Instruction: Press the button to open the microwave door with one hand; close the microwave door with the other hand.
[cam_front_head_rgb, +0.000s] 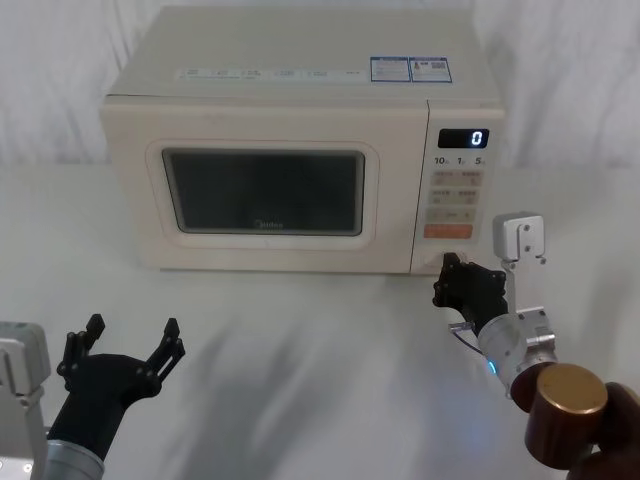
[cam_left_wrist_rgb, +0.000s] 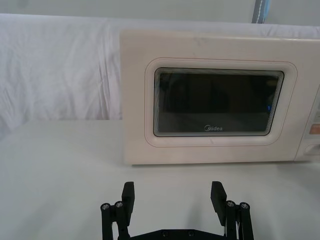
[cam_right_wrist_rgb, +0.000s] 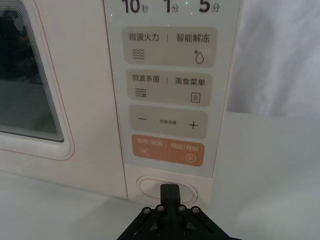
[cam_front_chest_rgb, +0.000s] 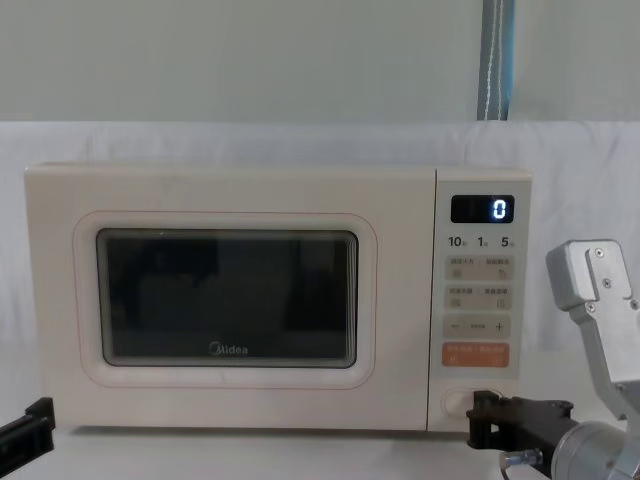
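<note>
Cream plastic covers nearly everything that matters: the microwave sits square on the white bench, backed by white cloth, with the microwave door flush and not yet released. Your right hand is pinched to a single black tip, aimed at the button at the foot of the control panel — from the wrist view the tip overlaps the button's lower edge, but you cannot tell whether it is already touching.

To do this step well, drive straight in along the hand's axis and land on the middle of the pill shape, inside the raised rim; a glancing push on the rim is likely to waste the stroke. Stay low — the orange key sits just above, and drifting up onto it would start or pause a program, not free the latch. Judging by the layout, the door will swing out toward your left side, so keep the left hand where it is, low over the bench in front of the door with its fingers spread wide and gripping nothing, until the door has popped.

Readable writing, big to small: the display shows 0; below it "10", "1" and "5" with small Chinese unit marks; "Midea" under the window; Chinese captions, a minus and a plus on the beige keys. Labels on the oven's top are too small to read.
</note>
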